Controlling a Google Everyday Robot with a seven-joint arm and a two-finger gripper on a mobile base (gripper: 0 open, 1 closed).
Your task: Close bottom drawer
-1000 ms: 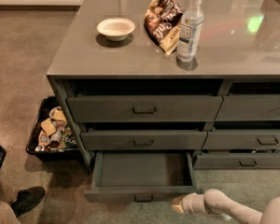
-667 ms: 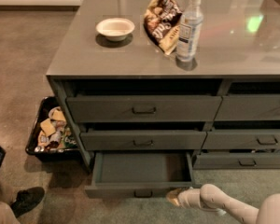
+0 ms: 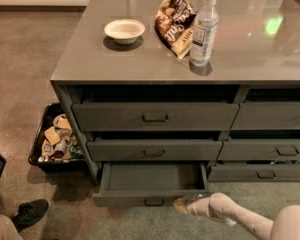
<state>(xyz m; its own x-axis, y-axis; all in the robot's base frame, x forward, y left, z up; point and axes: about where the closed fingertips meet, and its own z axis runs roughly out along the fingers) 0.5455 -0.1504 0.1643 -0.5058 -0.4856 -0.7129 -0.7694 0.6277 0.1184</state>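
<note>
Jaws before the bottom drawer (image 3: 152, 177), right of its handle (image 3: 154, 202)

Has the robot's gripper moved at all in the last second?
Yes. The gripper has shifted left and up in view, toward the cabinet, now at the bottom drawer's front panel.
</note>
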